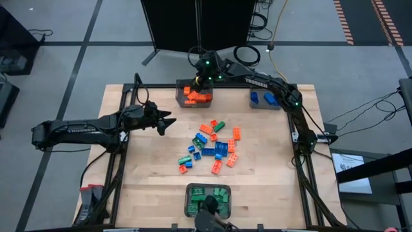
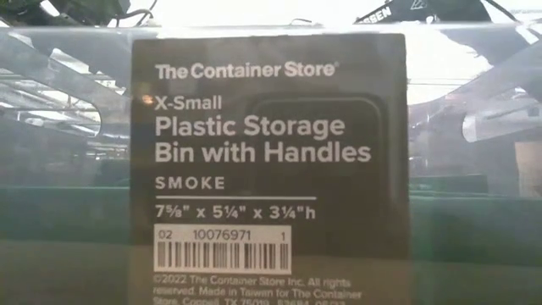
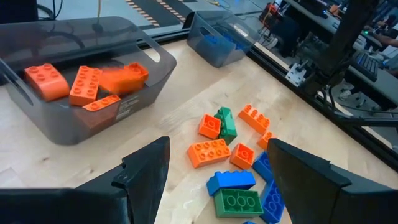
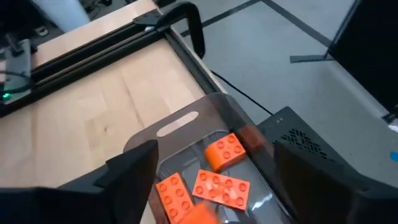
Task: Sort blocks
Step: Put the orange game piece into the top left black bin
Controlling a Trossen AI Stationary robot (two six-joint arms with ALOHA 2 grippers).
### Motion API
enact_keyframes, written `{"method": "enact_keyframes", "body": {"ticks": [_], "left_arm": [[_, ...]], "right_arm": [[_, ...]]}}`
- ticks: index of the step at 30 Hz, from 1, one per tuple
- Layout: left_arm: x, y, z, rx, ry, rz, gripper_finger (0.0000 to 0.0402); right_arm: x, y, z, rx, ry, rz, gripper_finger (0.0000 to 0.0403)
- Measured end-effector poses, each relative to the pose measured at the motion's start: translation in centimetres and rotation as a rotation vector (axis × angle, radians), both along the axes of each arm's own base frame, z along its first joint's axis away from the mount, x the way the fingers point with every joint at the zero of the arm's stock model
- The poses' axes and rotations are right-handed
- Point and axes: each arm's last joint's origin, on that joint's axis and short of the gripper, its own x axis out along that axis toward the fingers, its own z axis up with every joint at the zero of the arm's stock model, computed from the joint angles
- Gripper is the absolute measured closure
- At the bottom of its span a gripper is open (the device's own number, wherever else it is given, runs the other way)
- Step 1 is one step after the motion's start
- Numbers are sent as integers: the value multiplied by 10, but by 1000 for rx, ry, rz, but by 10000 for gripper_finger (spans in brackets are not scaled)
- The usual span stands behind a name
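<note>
A pile of orange, green and blue blocks (image 1: 212, 148) lies loose on the middle of the wooden table. My right gripper (image 1: 198, 82) hangs open over the grey bin (image 1: 195, 95) at the far edge, which holds several orange blocks (image 4: 227, 151). A blurred orange block (image 4: 202, 214) shows just below its fingers, over the bin; it also shows blurred inside the bin (image 3: 124, 78). My left gripper (image 1: 168, 122) stands open above the table, left of the pile, pointing at it, with nothing between its fingers (image 3: 146, 174).
A second bin (image 1: 265, 98) with blue blocks stands at the far right. A third bin (image 1: 207, 198) with green blocks stands at the near edge; its labelled wall (image 2: 271, 169) fills the low view. Bare wood lies left and right of the pile.
</note>
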Motion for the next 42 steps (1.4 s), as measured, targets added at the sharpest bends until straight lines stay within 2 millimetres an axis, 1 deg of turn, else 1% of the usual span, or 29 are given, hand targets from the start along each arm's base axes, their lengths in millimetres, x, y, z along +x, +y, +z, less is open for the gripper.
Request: {"method": "enact_keyframes", "body": {"ticks": [2, 4, 5, 7, 9, 11, 13, 15, 18, 23, 27, 29, 32, 35, 38, 42], "left_arm": [[0, 0, 0, -1, 2, 0, 132], [0, 0, -1, -2, 7, 0, 132], [0, 0, -1, -3, 7, -1, 132], [0, 0, -1, -5, 6, -8, 132], [0, -1, -1, -9, 14, -12, 132], [-1, -1, -3, -12, 26, -12, 132], [-1, -1, -3, -12, 35, -12, 132], [-1, -1, -3, -11, 34, -13, 132], [-1, -1, -3, -8, 34, -14, 132], [-1, -1, -3, -10, 33, -22, 132], [-1, -2, -3, -28, 28, -49, 132], [0, -3, -3, -37, 29, -69, 132], [-1, -3, -4, -44, 35, -85, 132], [-1, -4, -4, -43, 39, -87, 132], [-1, -4, -4, -42, 38, -87, 132], [-1, -4, -4, -38, 40, -88, 132]], "right_arm": [[-2, 3, 6, -5, -3, 58, 85], [-9, 11, 19, 11, -6, 181, 90], [-14, 18, 31, 21, -9, 255, 95], [-28, 40, 53, 38, 35, 399, 106], [-49, 64, 70, 34, 143, 514, 117], [-69, 87, 75, 63, 316, 595, 126], [-81, 102, 74, 93, 482, 587, 133], [-88, 110, 69, 144, 626, 497, 139], [-88, 114, 56, 181, 714, 305, 144], [-81, 119, 15, 314, 724, 82, 145], [-83, 127, -23, 381, 741, 1, 145], [-88, 132, -36, 402, 741, -41, 145], [-103, 137, -41, 376, 721, -143, 145], [-117, 141, -40, 344, 624, -275, 145], [-132, 146, -42, 392, 510, -417, 145], [-146, 159, -59, 509, 416, -519, 145]]}}
